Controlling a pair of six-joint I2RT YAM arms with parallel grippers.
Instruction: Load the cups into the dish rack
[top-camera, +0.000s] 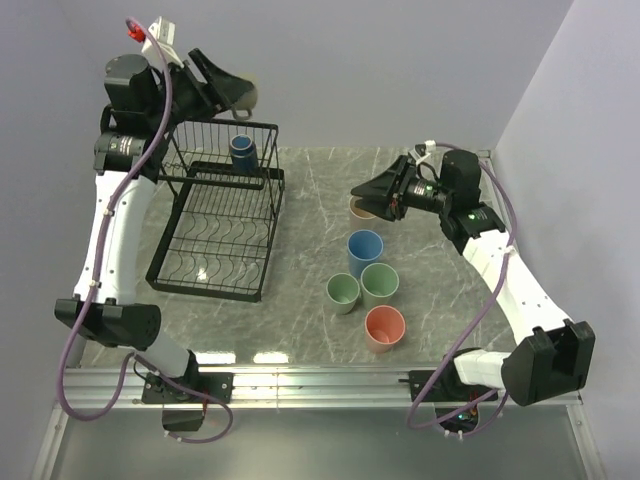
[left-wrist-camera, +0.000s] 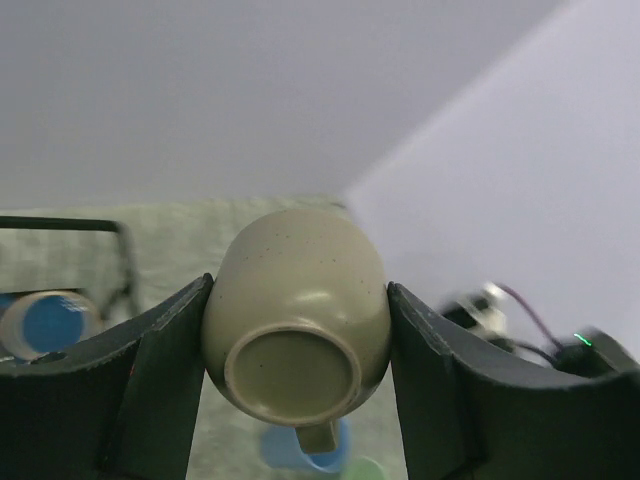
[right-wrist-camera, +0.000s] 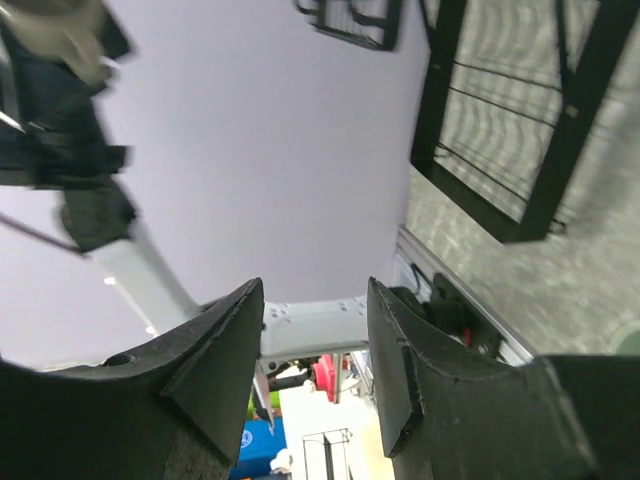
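Gripping the beige mug (left-wrist-camera: 300, 290) by its sides, the left gripper (top-camera: 222, 88) holds it high over the rack's (top-camera: 205, 290) far end. A dark-blue cup (top-camera: 242, 150) stands in the rack. The right gripper (right-wrist-camera: 315, 295) is parted and empty, held much higher than the beige tumbler (top-camera: 360, 211). Four other tumblers stand mid-table (top-camera: 300, 200).

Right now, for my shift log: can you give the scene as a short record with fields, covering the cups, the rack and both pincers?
left pincer: shut on the small beige mug, raised near the far end of the dish rack
right pincer: open, empty, raised much higher than the beige tumbler
in rack: dark-blue cup, basket tier
on table: beige tumbler, light blue cup, pale green cup, second pale green cup, salmon cup, all upright
loaded: one of seven
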